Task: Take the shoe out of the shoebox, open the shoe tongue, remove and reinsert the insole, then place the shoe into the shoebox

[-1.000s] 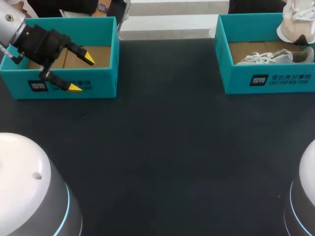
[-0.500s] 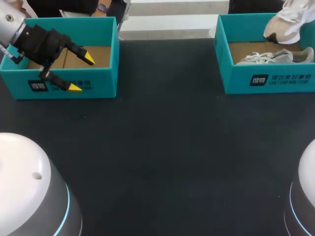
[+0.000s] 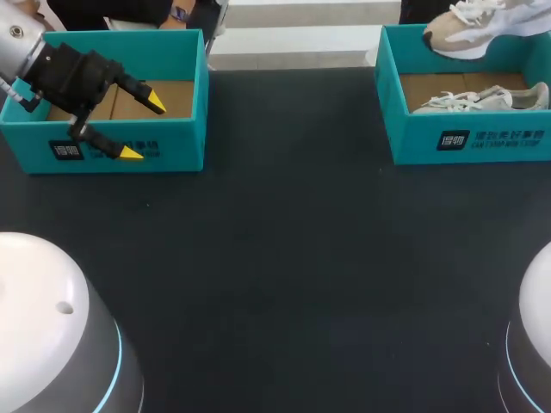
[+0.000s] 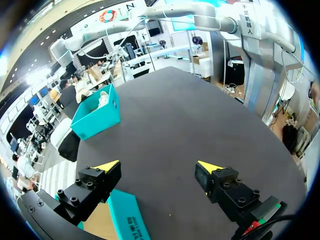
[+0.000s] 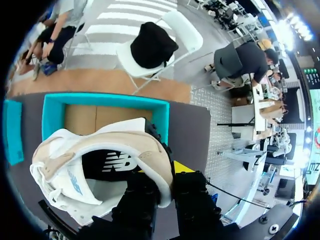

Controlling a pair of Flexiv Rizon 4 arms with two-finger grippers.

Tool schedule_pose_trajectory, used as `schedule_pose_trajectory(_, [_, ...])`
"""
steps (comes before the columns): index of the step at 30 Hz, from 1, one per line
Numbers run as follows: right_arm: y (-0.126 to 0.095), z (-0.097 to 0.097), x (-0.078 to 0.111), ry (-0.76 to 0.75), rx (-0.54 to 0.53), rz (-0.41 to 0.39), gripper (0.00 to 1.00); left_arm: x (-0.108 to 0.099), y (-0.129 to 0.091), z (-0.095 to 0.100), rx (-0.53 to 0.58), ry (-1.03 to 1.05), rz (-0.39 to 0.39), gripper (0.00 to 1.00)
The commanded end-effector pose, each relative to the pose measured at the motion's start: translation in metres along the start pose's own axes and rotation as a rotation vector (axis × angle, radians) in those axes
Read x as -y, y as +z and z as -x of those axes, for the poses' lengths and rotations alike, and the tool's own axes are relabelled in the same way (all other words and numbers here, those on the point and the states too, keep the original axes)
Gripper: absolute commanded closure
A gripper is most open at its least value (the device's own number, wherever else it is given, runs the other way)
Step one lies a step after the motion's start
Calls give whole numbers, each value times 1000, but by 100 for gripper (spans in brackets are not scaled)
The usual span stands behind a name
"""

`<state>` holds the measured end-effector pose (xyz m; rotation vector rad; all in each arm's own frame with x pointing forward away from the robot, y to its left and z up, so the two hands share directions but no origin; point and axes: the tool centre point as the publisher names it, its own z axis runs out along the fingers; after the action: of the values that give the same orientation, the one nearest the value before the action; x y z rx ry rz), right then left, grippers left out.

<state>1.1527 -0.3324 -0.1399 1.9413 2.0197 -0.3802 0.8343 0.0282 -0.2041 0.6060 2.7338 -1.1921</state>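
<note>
Middle of the table point(image 3: 284, 258) is wide open between the two teal boxes, with free passage across. The left shoebox point(image 3: 181, 142) has a bare floor, but the left gripper point(image 3: 143, 128) hangs spread over its front wall. In the right shoebox point(image 3: 413, 142) a white sneaker point(image 3: 478, 101) lies along the front wall, leaving the back strip of floor free. The second sneaker point(image 3: 482, 21), clamped in the right gripper point(image 5: 167, 172), hangs over the far rim. Arm bases point(image 3: 52, 335) block both near corners.

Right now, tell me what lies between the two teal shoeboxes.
Nothing: the head view shows only bare dark table between the left shoebox and the right shoebox.
</note>
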Motion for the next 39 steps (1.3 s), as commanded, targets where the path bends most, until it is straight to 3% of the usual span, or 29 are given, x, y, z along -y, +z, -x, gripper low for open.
schedule_pose_trajectory(1, [-3,1,-8,242,-4,-72,100,1,0,0,-1,-1,4,0])
schedule_pose_trajectory(6, [-3,1,-8,242,-4,-72,100,1,0,0,-1,-1,4,0])
schedule_pose_trajectory(7, [3,-3,-8,274,15,-33,100,1,0,0,-1,-1,4,0])
schedule_pose_trajectory(11, [6,-9,-7,294,16,-6,100,1,0,0,-1,-1,4,0])
schedule_pose_trajectory(18, [11,-14,-3,282,14,-6,100,1,0,0,-1,-1,4,0])
schedule_pose_trajectory(39, [61,-36,12,298,31,-13,100,1,0,0,-1,-1,4,0])
